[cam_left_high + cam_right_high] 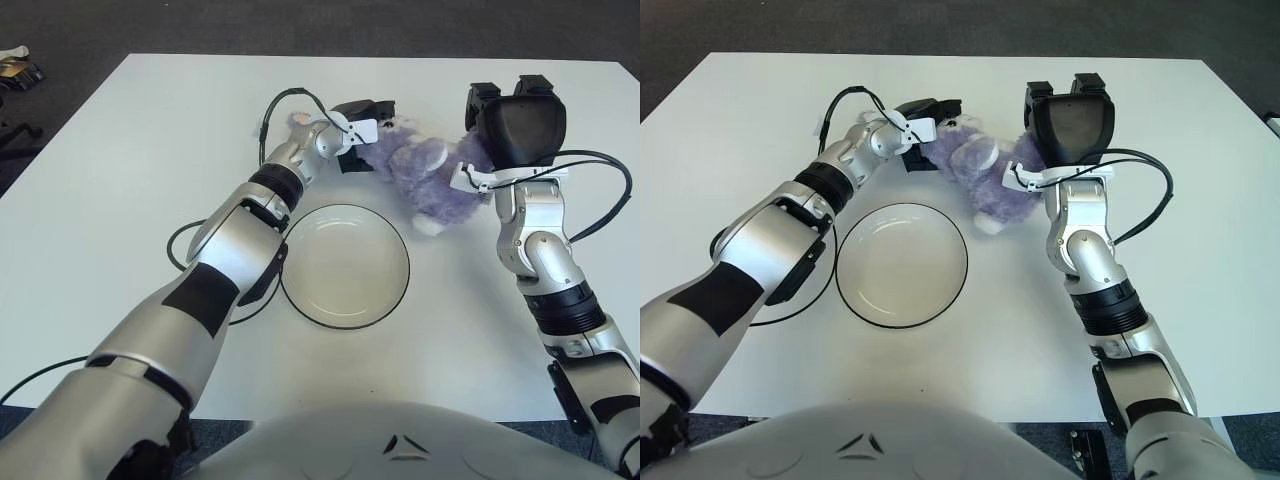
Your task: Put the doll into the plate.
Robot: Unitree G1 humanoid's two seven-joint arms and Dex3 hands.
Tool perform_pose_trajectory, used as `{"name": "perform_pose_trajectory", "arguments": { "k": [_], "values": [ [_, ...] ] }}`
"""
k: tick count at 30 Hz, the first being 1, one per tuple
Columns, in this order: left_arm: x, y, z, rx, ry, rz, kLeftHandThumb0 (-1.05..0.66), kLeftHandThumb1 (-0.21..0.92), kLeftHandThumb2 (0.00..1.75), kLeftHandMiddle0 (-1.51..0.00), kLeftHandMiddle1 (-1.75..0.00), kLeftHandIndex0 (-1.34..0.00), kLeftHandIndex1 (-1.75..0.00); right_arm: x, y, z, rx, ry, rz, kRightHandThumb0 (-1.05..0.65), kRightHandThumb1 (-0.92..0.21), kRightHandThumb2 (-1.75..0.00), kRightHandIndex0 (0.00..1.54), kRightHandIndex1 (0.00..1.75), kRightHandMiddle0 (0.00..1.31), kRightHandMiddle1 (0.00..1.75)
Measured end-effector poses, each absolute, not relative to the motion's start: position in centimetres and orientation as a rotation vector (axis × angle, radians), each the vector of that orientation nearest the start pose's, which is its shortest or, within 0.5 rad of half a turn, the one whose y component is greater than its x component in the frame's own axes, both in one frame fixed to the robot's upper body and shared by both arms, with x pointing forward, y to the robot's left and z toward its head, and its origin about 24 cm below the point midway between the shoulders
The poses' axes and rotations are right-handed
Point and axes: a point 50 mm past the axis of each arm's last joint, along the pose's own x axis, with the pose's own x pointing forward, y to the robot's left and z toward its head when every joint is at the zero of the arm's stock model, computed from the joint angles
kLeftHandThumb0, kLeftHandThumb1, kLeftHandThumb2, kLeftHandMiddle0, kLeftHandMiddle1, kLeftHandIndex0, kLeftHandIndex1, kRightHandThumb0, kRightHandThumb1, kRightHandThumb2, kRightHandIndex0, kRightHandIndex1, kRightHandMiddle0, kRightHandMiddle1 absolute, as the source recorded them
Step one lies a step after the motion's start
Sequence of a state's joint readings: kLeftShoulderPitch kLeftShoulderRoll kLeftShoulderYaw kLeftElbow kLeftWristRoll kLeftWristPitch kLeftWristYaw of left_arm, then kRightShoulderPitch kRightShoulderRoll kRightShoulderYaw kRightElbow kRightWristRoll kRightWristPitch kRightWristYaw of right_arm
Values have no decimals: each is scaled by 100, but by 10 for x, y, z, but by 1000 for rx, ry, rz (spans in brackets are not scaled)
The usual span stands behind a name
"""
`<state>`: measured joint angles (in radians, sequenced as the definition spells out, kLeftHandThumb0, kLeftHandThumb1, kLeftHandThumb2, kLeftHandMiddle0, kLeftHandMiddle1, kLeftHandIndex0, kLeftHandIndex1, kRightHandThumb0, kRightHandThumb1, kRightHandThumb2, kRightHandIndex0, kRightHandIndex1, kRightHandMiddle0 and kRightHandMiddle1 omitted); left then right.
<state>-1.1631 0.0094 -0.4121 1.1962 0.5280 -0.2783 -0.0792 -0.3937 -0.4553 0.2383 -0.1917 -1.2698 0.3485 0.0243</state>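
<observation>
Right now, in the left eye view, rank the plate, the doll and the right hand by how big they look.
1. Plate, clearly largest.
2. Doll, gripped between the left hand and the right hand.
3. Right hand, though it covers part of the doll, so this order is unsure.

I can read no text, label, brand or number anywhere in either eye view. The only mark I can make out is a small dark emblem [405,446] on the robot's grey torso at the near edge, and it carries no letters I can decipher.
</observation>
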Motion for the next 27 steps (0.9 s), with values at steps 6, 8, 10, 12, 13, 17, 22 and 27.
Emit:
{"name": "perform_pose_trajectory", "arguments": {
  "k": [6, 8, 10, 12, 13, 17, 22, 27],
  "values": [
    [391, 5, 147, 1022, -288, -597, 0, -8, 174, -94, -165, -69, -175, 290, -166, 191, -1610, -321, -306, -1, -48, -111, 52, 175, 31, 164],
    [391, 6, 147, 1021, -287, -589, 0, -8, 174, -93, -167, -68, -175, 288, -166, 194, -1604, -309, -298, -1, -58, -97, 44, 175, 25, 164],
    [391, 5, 148, 1020, -288, -581, 0, -8, 174, -92, -169, -68, -175, 286, -168, 198, -1596, -302, -296, -13, -66, -83, 34, 173, 16, 162],
    [392, 5, 149, 1017, -290, -575, 0, -8, 175, -92, -170, -68, -175, 284, -170, 201, -1588, -295, -295, -45, -65, -74, 19, 171, 7, 151],
    [392, 6, 149, 1016, -289, -571, 0, -8, 175, -92, -170, -67, -175, 283, -171, 203, -1583, -293, -291, -53, -65, -72, 15, 170, 4, 147],
    [392, 6, 149, 1005, -287, -564, 0, -7, 174, -92, -170, -67, -175, 281, -176, 206, -1565, -286, -265, -70, -71, -61, 5, 150, 1, 117],
    [392, 7, 149, 998, -280, -558, 0, -7, 174, -92, -169, -67, -175, 279, -182, 207, -1534, -276, -184, -80, -82, -44, 1, 116, 0, 88],
    [392, 8, 146, 995, -272, -548, 0, -7, 174, -92, -168, -67, -175, 277, -188, 207, -1528, -227, -110, -91, -90, -29, 0, 95, 0, 77]
  ]
}}
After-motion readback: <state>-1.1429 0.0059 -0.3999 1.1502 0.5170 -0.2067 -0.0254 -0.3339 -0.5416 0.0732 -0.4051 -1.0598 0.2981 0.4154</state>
